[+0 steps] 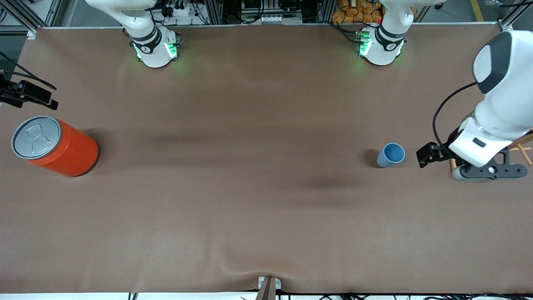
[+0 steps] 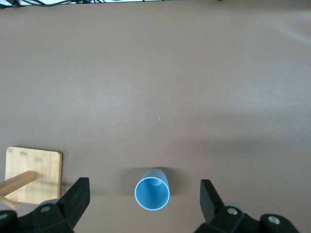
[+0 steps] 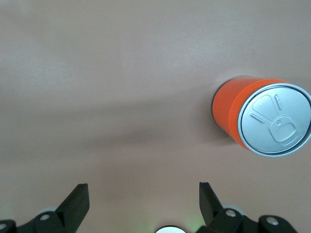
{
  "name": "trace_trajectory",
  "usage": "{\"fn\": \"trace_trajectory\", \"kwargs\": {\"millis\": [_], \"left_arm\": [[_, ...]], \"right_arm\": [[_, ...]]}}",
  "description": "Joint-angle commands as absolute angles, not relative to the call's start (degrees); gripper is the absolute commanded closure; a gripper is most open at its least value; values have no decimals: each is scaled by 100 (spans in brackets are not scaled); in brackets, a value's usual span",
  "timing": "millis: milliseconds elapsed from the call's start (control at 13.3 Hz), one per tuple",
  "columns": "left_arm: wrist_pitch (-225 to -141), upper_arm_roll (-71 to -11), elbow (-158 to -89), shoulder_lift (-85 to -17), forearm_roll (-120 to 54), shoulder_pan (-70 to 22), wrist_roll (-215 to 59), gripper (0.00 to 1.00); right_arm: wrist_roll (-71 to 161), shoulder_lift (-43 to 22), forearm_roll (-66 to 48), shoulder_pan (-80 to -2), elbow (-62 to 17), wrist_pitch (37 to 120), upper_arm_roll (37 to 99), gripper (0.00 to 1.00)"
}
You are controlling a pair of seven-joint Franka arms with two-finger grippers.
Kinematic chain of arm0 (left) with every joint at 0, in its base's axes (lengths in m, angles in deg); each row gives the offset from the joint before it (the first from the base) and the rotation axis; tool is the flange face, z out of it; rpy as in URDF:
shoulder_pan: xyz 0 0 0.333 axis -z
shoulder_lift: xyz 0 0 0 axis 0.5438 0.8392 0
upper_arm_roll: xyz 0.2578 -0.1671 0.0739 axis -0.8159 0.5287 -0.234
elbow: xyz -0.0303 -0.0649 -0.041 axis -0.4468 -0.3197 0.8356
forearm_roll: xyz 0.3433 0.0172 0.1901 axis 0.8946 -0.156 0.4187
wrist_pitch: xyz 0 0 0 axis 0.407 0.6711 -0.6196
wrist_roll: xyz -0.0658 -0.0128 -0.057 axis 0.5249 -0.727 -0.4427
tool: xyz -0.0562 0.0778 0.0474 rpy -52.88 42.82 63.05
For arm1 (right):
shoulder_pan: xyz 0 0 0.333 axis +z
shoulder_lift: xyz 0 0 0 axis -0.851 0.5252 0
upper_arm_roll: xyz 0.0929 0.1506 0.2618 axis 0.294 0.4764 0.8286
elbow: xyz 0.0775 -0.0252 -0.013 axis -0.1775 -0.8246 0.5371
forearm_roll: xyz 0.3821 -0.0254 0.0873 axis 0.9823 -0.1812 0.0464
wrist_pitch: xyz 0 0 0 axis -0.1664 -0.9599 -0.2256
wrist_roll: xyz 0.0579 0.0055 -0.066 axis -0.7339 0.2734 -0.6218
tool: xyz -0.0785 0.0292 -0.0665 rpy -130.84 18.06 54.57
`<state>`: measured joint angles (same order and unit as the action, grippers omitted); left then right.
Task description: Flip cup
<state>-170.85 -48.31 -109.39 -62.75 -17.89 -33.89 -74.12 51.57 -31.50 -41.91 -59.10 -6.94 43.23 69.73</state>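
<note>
The small light-blue cup [image 1: 390, 155] stands upright, mouth up, on the brown table toward the left arm's end. My left gripper [image 1: 490, 171] hangs over the table beside the cup, on the side away from the table's middle. In the left wrist view the left gripper [image 2: 144, 183] is open and holds nothing, and the cup [image 2: 152, 193] shows between its two black fingers [image 2: 77, 199], apart from both. My right gripper [image 3: 144, 187] is open and empty over bare table near the orange can. Only a black part of the right hand [image 1: 29, 95] shows in the front view.
A large orange can with a grey lid [image 1: 56, 146] [image 3: 257, 119] stands at the right arm's end of the table. A small wooden stand [image 1: 525, 149] [image 2: 34, 174] sits by the left gripper at the table's end. Brown cloth [image 1: 258, 175] covers the table.
</note>
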Motion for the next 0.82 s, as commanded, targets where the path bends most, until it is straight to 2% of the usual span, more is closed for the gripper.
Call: {"fn": "trace_trajectory", "kwargs": {"millis": [0, 150, 600, 750], "left_arm": [[-16799, -4686, -10899, -6460, -1820, -3479, -7388, 0], [-16563, -4843, -10908, -6670, -1803, -3243, -7370, 0], [-15587, -5933, -10969, -7373, -1829, -2390, -7458, 0], [-15446, -5952, -10987, -7541, -1838, -2380, -7467, 0]], "right_arm": [[5232, -3229, -4109, -5955, -691, 4261, 6975, 0], [5232, -3229, -4109, -5955, -691, 4261, 6975, 0], [5232, -3229, -4109, -5964, -691, 4261, 6975, 0], [5232, -3220, -4109, -5955, -691, 4261, 6975, 0]]}}
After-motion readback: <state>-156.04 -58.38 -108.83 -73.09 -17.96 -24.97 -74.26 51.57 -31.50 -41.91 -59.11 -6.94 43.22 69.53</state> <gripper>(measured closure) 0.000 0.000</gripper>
